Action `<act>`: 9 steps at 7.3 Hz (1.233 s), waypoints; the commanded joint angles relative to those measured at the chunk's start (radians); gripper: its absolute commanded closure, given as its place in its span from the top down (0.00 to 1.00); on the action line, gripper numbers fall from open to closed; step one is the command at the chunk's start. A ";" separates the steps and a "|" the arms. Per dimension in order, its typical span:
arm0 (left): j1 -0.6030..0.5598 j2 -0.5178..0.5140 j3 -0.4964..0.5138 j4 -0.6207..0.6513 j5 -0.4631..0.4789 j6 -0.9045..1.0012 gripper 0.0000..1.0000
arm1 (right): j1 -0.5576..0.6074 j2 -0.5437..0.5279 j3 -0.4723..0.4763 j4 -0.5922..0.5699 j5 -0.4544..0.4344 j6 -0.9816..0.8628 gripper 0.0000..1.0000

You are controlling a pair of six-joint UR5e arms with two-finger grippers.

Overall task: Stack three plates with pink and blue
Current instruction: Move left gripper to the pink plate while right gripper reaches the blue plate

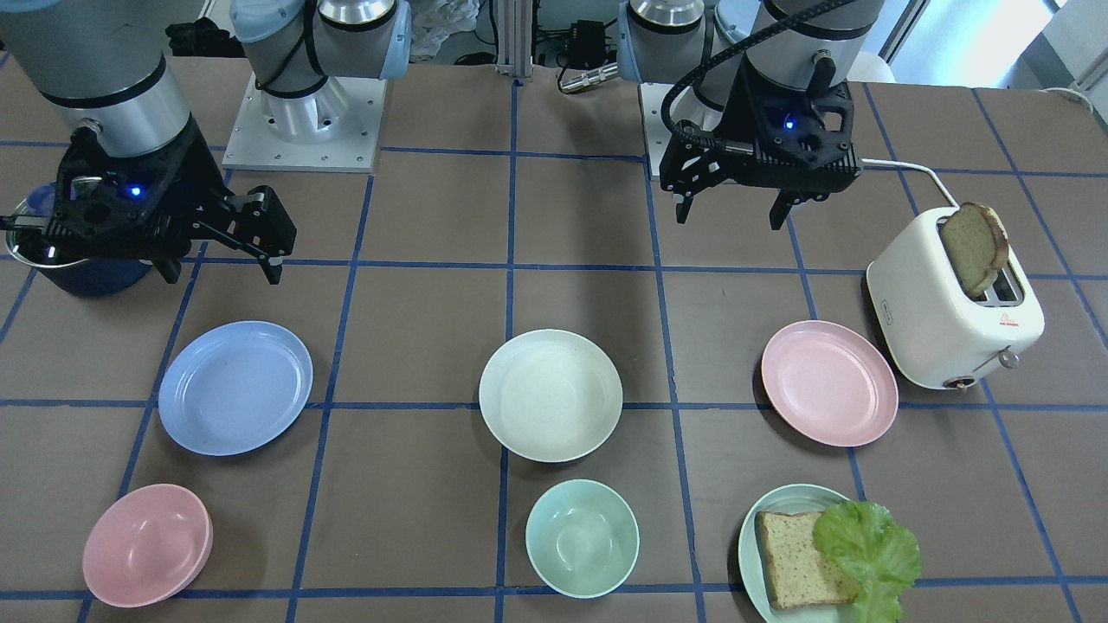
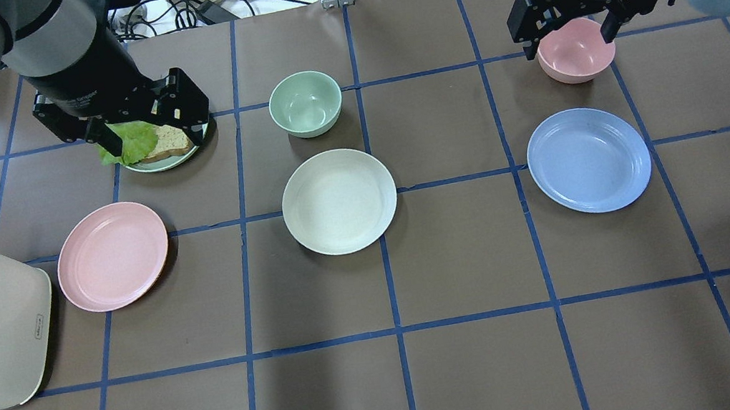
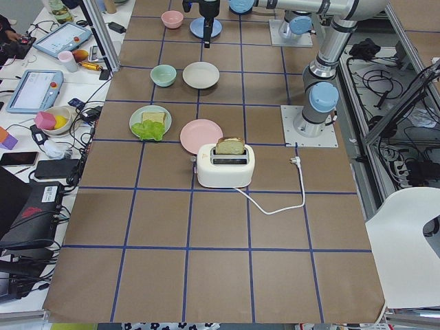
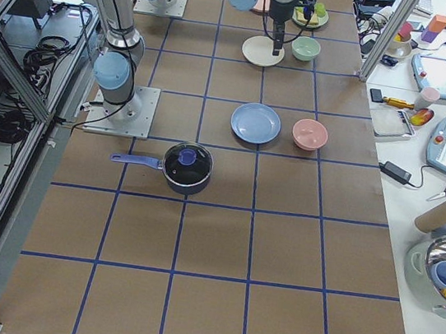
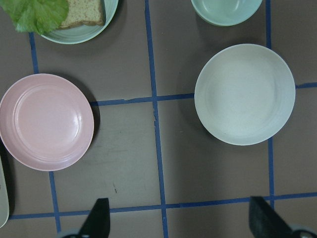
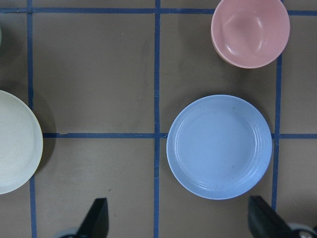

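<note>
Pink and mint lined the near edge in the front-facing view: a pink bowl (image 1: 147, 543) at lower left, a mint bowl (image 1: 582, 536) at lower centre, and at lower right a pale green plate (image 1: 748, 541) carrying a bread slice (image 1: 801, 561) and a lettuce leaf (image 1: 870, 545).

Behind them, across the middle of the frame, the three task plates lay flat on the brown table (image 1: 433, 216), well apart from each other and none stacked. The blue plate (image 1: 235, 387) was at left, the cream plate (image 1: 550, 394) in the centre and the pink plate (image 1: 829, 382) at right. The pink plate sat just beside a white toaster (image 1: 943, 324) with a toast slice (image 1: 974, 247) standing in its slot.

Farther back, both claws hung above the table and held nothing. The right gripper (image 1: 221, 270) was at upper left, in front of a dark blue pot (image 1: 86, 275) that it largely hid. The left gripper (image 1: 729, 215) was at upper right of centre.

The wrist views settled the jaws: in each, two dark fingertips (image 5: 99, 220) sat far apart at the bottom edge, so both claws were spread wide. The left wrist view took in the pink and cream plates but not the blue one. The right wrist view showed the blue plate whole, the pink bowl above it, and only a sliver of the cream plate at the left edge. Only the right side view showed the pot's blue handle (image 4: 135, 159), and only the left side view the toaster's whole cord (image 3: 275, 205) curling over the table.
</note>
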 commanded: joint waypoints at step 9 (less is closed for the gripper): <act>0.035 -0.069 -0.030 -0.022 0.007 -0.006 1.00 | -0.169 0.062 0.014 -0.001 0.011 -0.015 1.00</act>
